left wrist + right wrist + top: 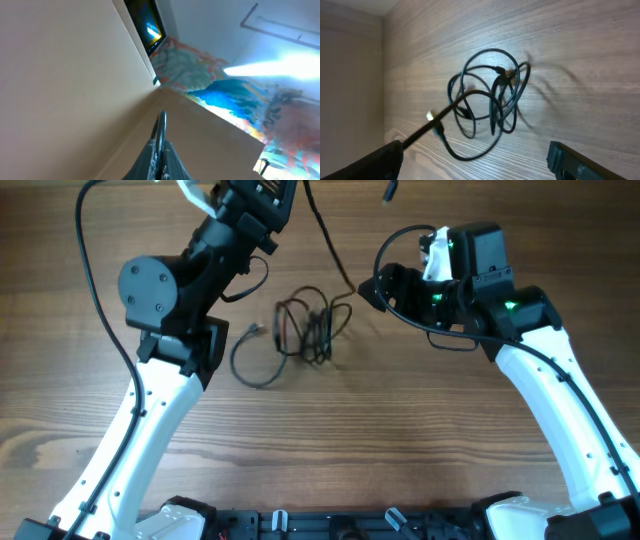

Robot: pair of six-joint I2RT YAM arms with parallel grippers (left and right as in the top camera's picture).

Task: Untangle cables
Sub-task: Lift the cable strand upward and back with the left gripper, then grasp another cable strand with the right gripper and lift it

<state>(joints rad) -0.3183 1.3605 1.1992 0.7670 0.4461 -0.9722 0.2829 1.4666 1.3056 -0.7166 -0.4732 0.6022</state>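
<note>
Cables (pixel 305 330) tangled mid table (pixel 430 450) twd far edge, lying roughly left-right, just left of my wide-open right gripper (pixel 375 288), the nearer arm; left gripper (pixel 161 131) clenched up high, can't tell on what.

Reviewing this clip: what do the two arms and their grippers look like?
Both arms have white lower links and black upper sections: left arm, right arm. The left carries a round grey joint cap; the right shows green lights and a white patch. Thin black wires run along them. The left gripper and right gripper have dark fingers.
</note>
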